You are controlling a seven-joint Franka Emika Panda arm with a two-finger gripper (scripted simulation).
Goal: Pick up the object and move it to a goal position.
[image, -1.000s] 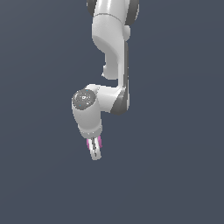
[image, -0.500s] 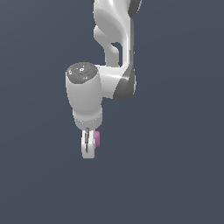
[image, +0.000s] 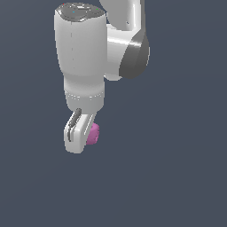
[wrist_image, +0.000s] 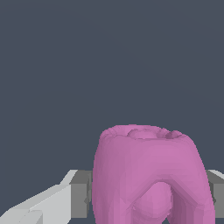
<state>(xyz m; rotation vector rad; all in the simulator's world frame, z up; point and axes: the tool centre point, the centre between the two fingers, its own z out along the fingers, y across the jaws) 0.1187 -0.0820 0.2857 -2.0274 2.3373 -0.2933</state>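
End effector tight on pink object, lobes plain in wrist view, mostly hidden in exterior view.

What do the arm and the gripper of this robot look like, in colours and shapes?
The arm is made of smooth, glossy white rounded segments, with a dark grey band at the joint and a grey cap on top. The gripper has white fingers with a dark grey strip along one side. In the wrist view, the finger pads look grey and blocky. No cables show.

The pink-magenta lobed ring piece sits between the white gripper's grey finger pads, below a white-and-grey arm, against plain dark blue-grey.
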